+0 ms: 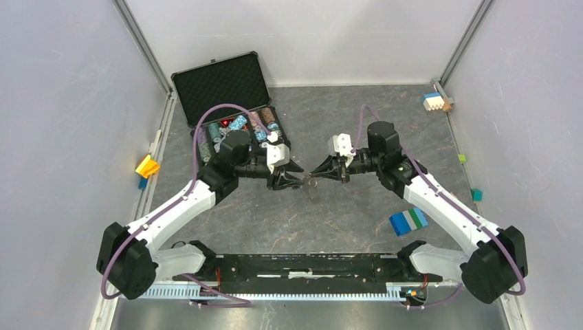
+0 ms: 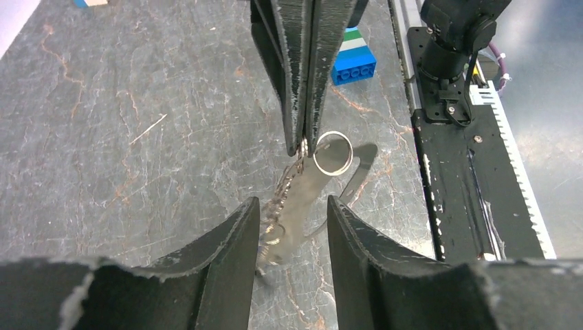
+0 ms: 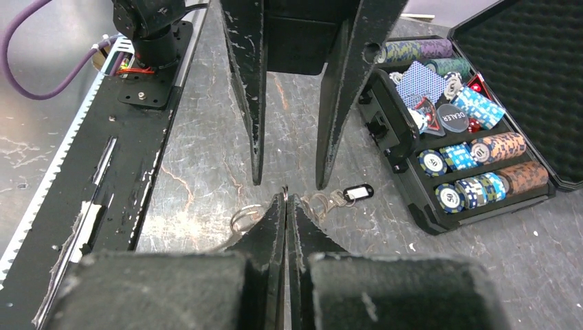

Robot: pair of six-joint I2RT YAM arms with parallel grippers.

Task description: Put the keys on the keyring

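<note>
My right gripper [image 1: 315, 171] is shut on the thin metal keyring [image 2: 333, 152], pinching its wire at the fingertips above the table's middle. The ring sticks out beside the tips; it also shows in the right wrist view [image 3: 245, 216]. A short chain of small rings [image 2: 276, 223] hangs from the pinch. A key with a black-and-white tag [image 3: 357, 192] lies by these small rings, right of my right fingertips. My left gripper [image 1: 297, 181] is open and empty, facing the right gripper, its fingers [image 2: 240, 234] on either side of the chain's lower end. No blue-tagged key shows.
An open black case of poker chips [image 1: 237, 117] stands behind the left gripper; it also shows in the right wrist view [image 3: 474, 137]. A blue, white and green block [image 1: 408, 221] lies at the front right. Small coloured blocks lie by the walls. The black base rail [image 1: 302, 268] runs along the near edge.
</note>
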